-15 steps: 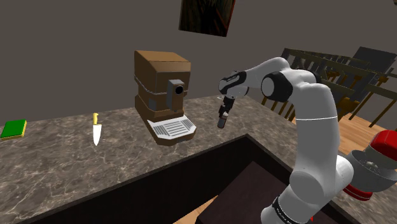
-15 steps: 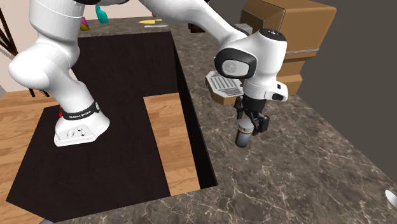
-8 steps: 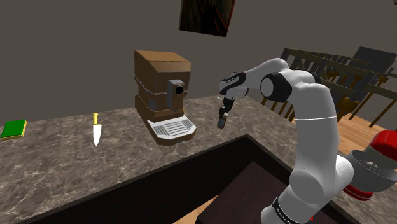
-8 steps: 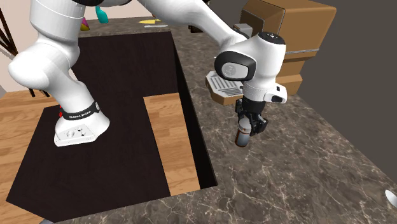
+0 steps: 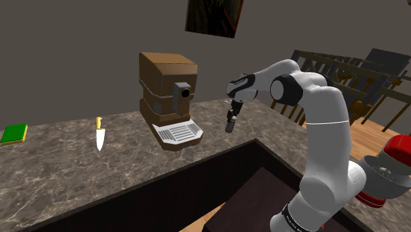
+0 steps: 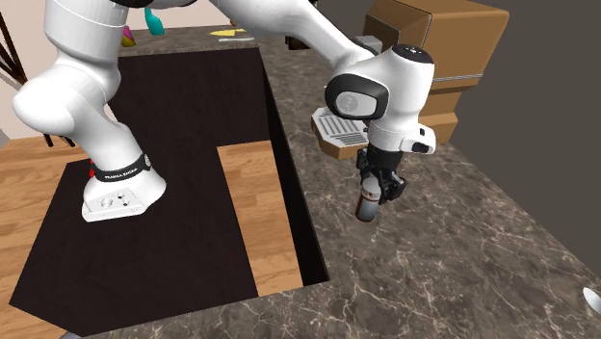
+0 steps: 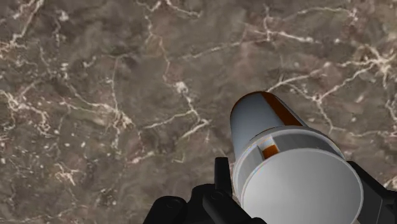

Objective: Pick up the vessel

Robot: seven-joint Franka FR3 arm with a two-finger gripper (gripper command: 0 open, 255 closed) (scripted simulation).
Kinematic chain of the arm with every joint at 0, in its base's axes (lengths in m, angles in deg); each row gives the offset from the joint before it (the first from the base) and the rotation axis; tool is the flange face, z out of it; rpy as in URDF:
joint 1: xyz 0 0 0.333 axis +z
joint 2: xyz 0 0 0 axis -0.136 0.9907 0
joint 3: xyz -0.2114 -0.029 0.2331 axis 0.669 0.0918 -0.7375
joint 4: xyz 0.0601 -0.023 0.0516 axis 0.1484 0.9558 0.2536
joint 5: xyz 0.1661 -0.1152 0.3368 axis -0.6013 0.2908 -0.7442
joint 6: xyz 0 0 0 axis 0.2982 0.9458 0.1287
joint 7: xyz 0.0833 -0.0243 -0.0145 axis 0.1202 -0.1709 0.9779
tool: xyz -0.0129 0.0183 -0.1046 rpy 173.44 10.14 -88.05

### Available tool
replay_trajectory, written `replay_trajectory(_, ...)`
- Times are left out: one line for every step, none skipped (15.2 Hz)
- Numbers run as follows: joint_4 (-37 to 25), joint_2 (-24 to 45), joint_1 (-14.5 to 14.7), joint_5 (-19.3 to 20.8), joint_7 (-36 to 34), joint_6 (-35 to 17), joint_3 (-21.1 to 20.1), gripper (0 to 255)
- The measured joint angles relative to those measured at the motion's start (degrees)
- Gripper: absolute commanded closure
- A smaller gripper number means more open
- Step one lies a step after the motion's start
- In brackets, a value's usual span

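The vessel (image 5: 230, 125) is a small grey cylinder with an orange-brown band, upright over the marble counter (image 5: 79, 171) to the right of the coffee machine in the shoulder view. My black gripper (image 5: 231, 118) comes down on it from above and is shut on its upper part. In the second exterior view the vessel (image 6: 367, 206) hangs from the gripper (image 6: 378, 189), its base close to the counter. In the wrist view the vessel (image 7: 280, 159) sits clasped between the fingers (image 7: 222, 181), with veined stone behind it.
A brown coffee machine (image 5: 168, 99) with a white drip tray stands just left of the gripper. A yellow-handled knife (image 5: 100, 136) and a green sponge (image 5: 14, 134) lie farther left. The counter's edge (image 6: 299, 212) drops to a dark mat. Chairs (image 5: 356, 72) stand behind the arm.
The fingers stood apart around the vessel a second ago and have closed on it. The hand and vessel have since risen very slightly.
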Motion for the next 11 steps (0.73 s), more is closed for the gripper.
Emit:
replay_trajectory(-0.16,-0.35,0.14,0.14,-0.22,0.50,0.08,255)
replay_trajectory(-0.29,-0.78,0.15,0.28,-0.22,1.04,0.19,255)
replay_trajectory(-0.52,-1.10,0.20,0.41,-0.34,1.57,0.28,255)
replay_trajectory(-0.45,-1.66,0.27,0.57,-0.40,2.06,0.40,255)
replay_trajectory(-0.61,-2.00,0.36,0.70,-0.54,2.54,0.47,255)
replay_trajectory(-0.66,-2.55,0.49,0.89,-0.70,3.13,0.58,255)
replay_trajectory(-0.81,-2.92,0.59,1.03,-0.85,3.63,0.66,255)
replay_trajectory(-0.84,-3.49,0.57,1.20,-0.80,4.22,0.81,255)
replay_trajectory(-1.22,-3.75,0.53,1.31,-0.84,4.84,0.90,255)
replay_trajectory(-1.54,-3.97,0.53,1.41,-0.90,5.38,0.96,255)
replay_trajectory(-1.56,-4.45,0.59,1.56,-0.96,5.87,1.06,255)
